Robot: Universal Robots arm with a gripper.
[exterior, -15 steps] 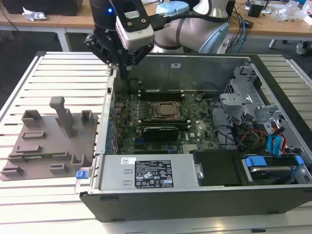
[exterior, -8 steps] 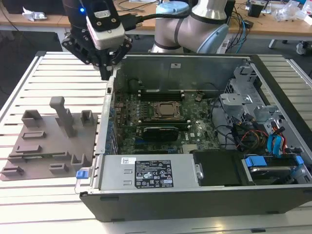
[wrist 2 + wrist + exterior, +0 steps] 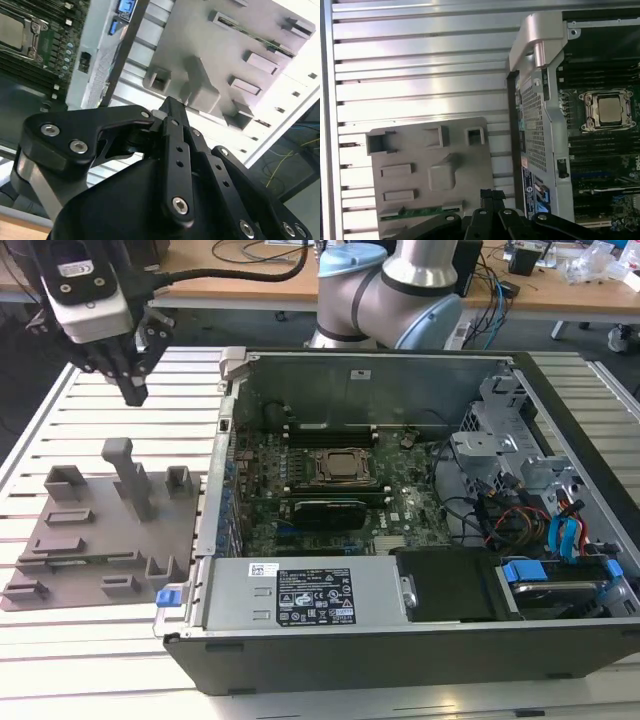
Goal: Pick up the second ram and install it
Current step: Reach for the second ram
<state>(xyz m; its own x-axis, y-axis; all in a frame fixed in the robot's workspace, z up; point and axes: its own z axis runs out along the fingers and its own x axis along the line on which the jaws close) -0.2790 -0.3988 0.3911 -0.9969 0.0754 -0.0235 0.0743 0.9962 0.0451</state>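
My gripper hangs by the matte grey plastic tray, its black metal fingers pressed together, empty. The ram, a thin green stick, lies slotted in that tray.

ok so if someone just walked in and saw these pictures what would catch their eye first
Most likely the big open computer case on the slatted table, its green motherboard and metal processor socket laid bare. Next, the black claw, shut and empty, hanging above the grey holder tray at the exterior view's left. A thin green ram stick lies in a slot of that tray, seen in the first wrist view.
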